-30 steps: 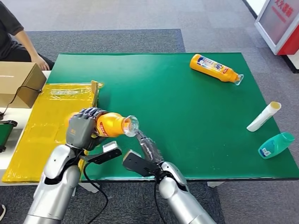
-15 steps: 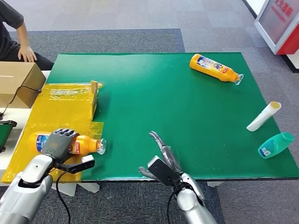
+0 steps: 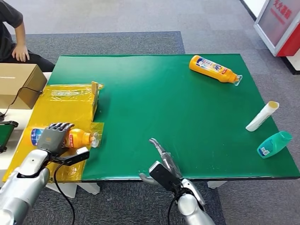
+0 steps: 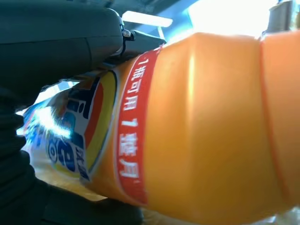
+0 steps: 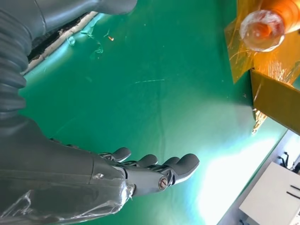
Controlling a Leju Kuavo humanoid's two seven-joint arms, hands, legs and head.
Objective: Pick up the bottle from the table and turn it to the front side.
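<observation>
An orange bottle (image 3: 79, 138) with a clear cap lies on its side on the yellow sheet (image 3: 60, 110) at the table's left. My left hand (image 3: 53, 137) is over its middle, fingers wrapped around it. In the left wrist view the bottle (image 4: 212, 126) shows its red band and blue-and-yellow label, with my dark fingers (image 4: 53, 42) against it. My right hand (image 3: 163, 159) hovers open over the table's front edge, fingers stretched out, well apart from the bottle. The right wrist view has that hand (image 5: 155, 173) above the green mat and the bottle's cap (image 5: 261, 28) far off.
A second orange bottle (image 3: 213, 69) lies at the far right of the green table (image 3: 169, 103). A white tube (image 3: 262, 116) and a teal bottle (image 3: 275, 144) lie at the right edge. A cardboard box (image 3: 18, 82) and a seated person (image 3: 16, 44) are at the left.
My left hand carried the bottle leftward and down from above the table's front onto the yellow sheet. My right hand left the cap end and drew back to the front edge, open.
</observation>
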